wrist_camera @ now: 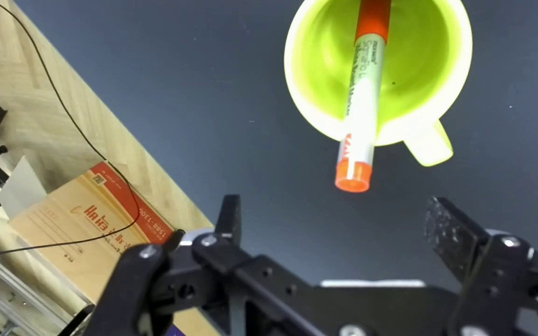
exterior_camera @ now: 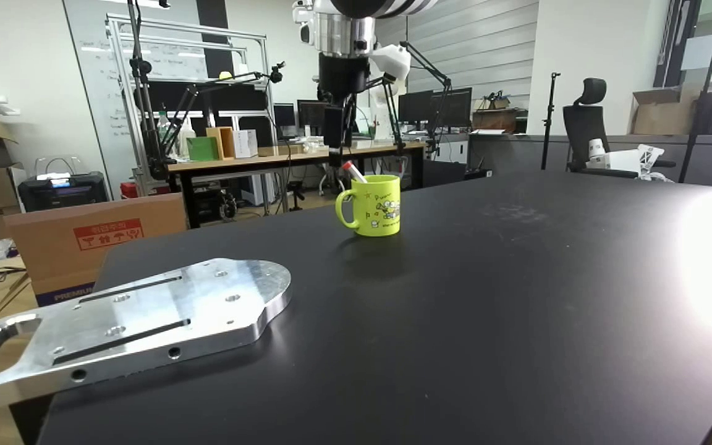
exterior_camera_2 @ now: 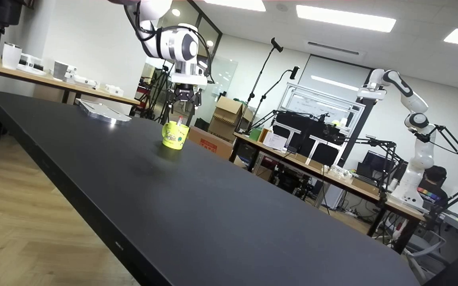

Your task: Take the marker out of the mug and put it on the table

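Gripper (wrist_camera: 339,220): hung nr mug (exterior_camera: 382,207) w/ jaws apart
Marker (wrist_camera: 364,88): leaned in mug
Mug: stood on blk table (exterior_camera: 486,296)

In an exterior view, there gleams a slotted metal plate (exterior_camera: 146,309), a red-labelled cardboard box (exterior_camera: 102,262) behind it! Farther back, a green block (exterior_camera: 203,149) and white box (exterior_camera: 245,143) share a wooden counter (exterior_camera: 272,152); well apart stands a black office chair (exterior_camera: 584,127).

Below the tool (wrist_camera: 336,219), the table (exterior_camera: 455,327) looked smooth and matt, the mug (exterior_camera: 384,216) glossy, the marker (wrist_camera: 366,93) like shiny plastic. Well apart from the tool, a plate (exterior_camera: 158,311) looked like polished metal.
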Available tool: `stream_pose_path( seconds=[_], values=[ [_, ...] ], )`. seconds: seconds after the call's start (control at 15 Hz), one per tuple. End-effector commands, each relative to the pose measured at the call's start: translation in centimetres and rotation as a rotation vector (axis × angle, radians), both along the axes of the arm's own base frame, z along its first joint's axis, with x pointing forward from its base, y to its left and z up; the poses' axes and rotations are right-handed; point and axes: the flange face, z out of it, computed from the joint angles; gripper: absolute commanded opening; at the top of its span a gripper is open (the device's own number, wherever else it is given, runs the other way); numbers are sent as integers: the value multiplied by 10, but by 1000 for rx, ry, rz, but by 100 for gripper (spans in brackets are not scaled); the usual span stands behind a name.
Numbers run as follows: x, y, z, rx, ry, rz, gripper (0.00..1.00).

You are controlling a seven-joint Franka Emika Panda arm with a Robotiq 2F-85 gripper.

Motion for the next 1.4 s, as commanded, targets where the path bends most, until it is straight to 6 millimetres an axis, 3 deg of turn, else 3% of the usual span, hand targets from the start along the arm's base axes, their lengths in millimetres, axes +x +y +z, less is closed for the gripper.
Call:
stream_pose_path(
  seconds=[0.0,0.87,1.0,1.33],
  values=[
    [-1,2,-2,79,19,-83,100],
    [3,-14,-16,176,60,-213,100],
    [1,-16,-19,166,80,-217,74],
    [-3,-18,-23,158,147,-239,39]
  ],
)
